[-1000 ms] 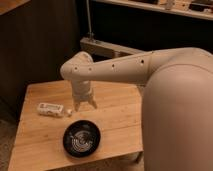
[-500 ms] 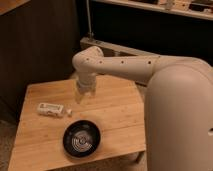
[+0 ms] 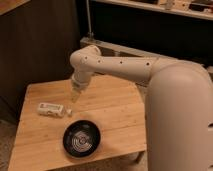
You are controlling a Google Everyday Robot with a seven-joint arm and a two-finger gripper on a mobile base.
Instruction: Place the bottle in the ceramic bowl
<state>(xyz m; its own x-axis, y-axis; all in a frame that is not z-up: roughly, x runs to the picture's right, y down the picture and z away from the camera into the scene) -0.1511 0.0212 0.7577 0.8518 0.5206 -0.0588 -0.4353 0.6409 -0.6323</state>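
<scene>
The small whitish bottle [image 3: 51, 109] lies on its side on the left part of the wooden table [image 3: 115, 112]. The black glossy ceramic bowl [image 3: 81, 139] with pale rings inside sits near the table's front edge, right of and nearer than the bottle. My gripper [image 3: 76, 95] hangs from the white arm above the table, up and to the right of the bottle and apart from it. It holds nothing.
A dark wooden wall [image 3: 37, 45] stands behind the table on the left. A metal rail and frame [image 3: 107, 47] run behind the table on the right. My large white arm body [image 3: 180, 120] fills the right side.
The gripper has moved a short way across above the table, staying at about the same height. The bottle and bowl have not moved.
</scene>
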